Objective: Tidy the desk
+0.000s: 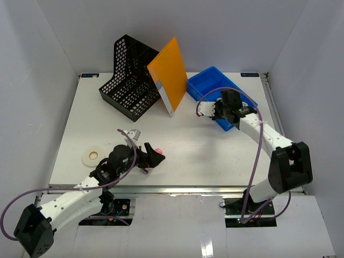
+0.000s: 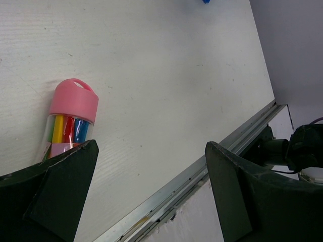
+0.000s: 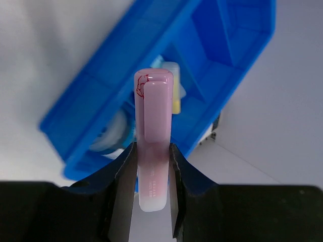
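Observation:
The white desk [image 1: 204,156] carries a blue compartment tray [image 1: 212,80] at the back right. My right gripper [image 1: 215,110] hovers at the tray's near end, shut on a pink pen with a clip [image 3: 154,116]. The pen stands up between the jaws [image 3: 152,156], over the tray [image 3: 237,40]. Near the front left, my left gripper [image 1: 153,158] is wide open and holds nothing. A clear tube of coloured pens with a pink cap [image 2: 70,121] lies on the desk just beside its left finger [image 2: 60,186], outside the gap [image 2: 151,146].
A black mesh file holder [image 1: 129,75] stands at the back, with an orange folder [image 1: 169,72] leaning on it. A white tape roll [image 1: 92,156] lies at the left. The aluminium rail [image 1: 177,188] runs along the near edge. The tray holds a pale roll [image 3: 113,133].

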